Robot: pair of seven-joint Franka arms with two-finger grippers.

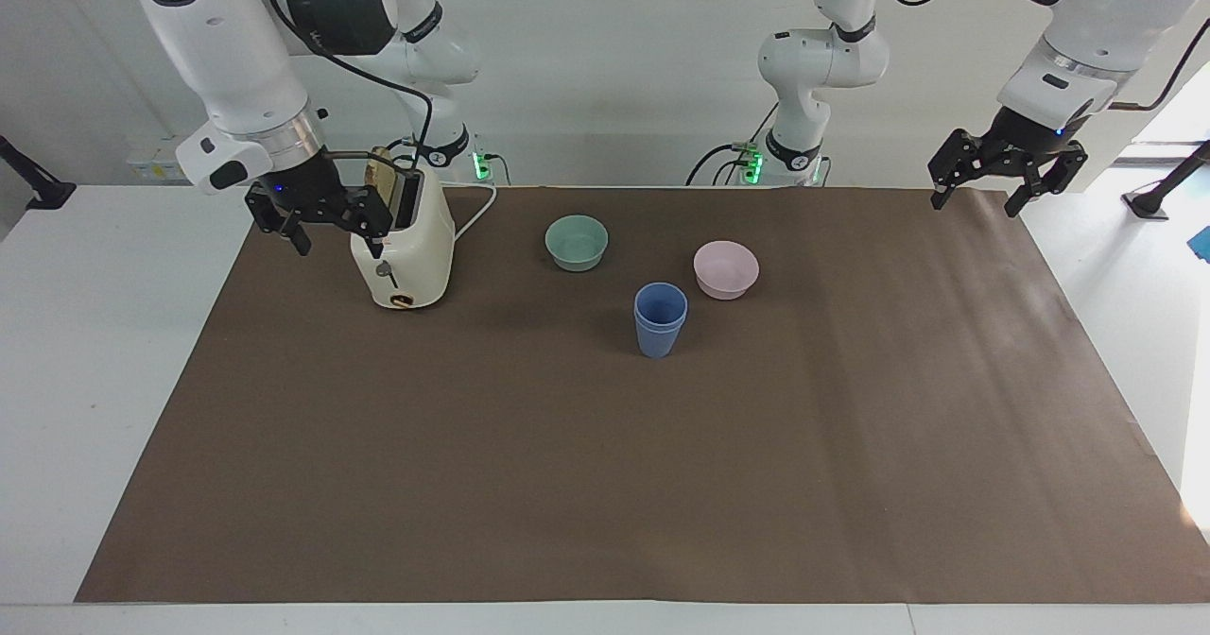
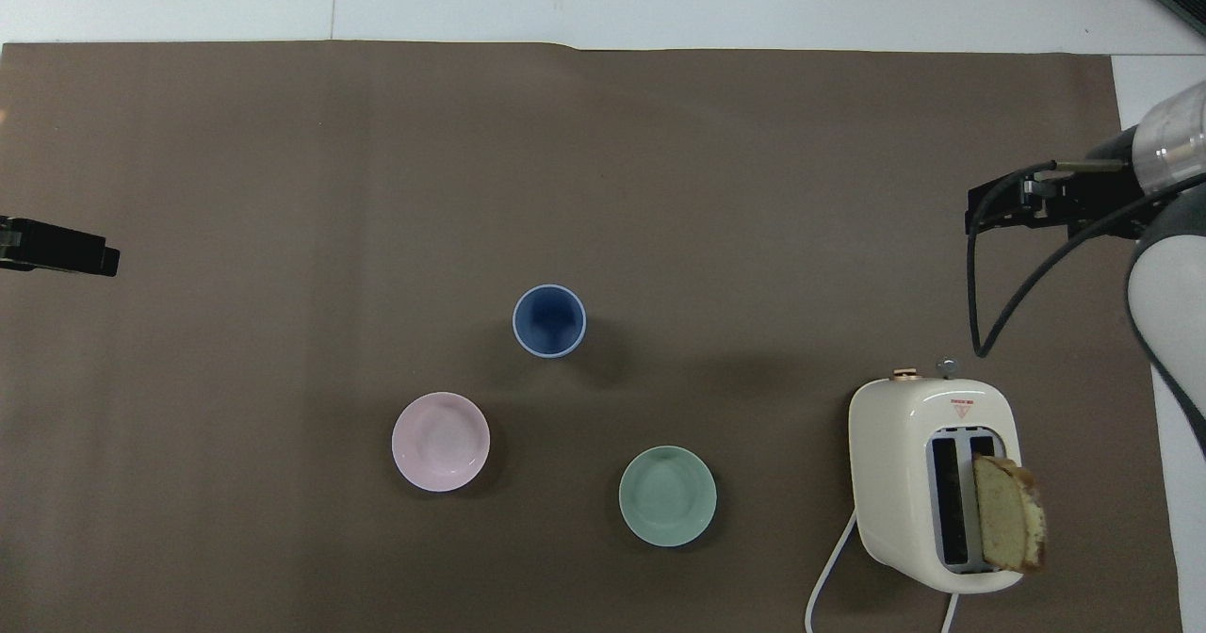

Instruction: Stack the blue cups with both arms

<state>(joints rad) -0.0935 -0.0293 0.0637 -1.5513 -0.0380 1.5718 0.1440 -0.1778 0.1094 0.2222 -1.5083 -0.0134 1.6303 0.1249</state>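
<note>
Your two matte periwinkle-blue tapered plastic cups [image 1: 660, 319] already sit nested upright on the brown paper-covered counter [image 1: 605, 484], just beside the pale pink bowl [image 1: 725, 269], farther from the robots than it. The right gripper [image 1: 326, 222] hangs by the glossy cream toaster [image 1: 405, 255], fingers spread and empty; swing it carelessly and you could clip the toaster or its bread slice [image 2: 1008, 512]. The left gripper [image 1: 1006, 180] waits, fingers apart and empty, well apart from the pink bowl at the counter's edge.

Left gripper [image 2: 57, 247] cut off by frame edge
</note>
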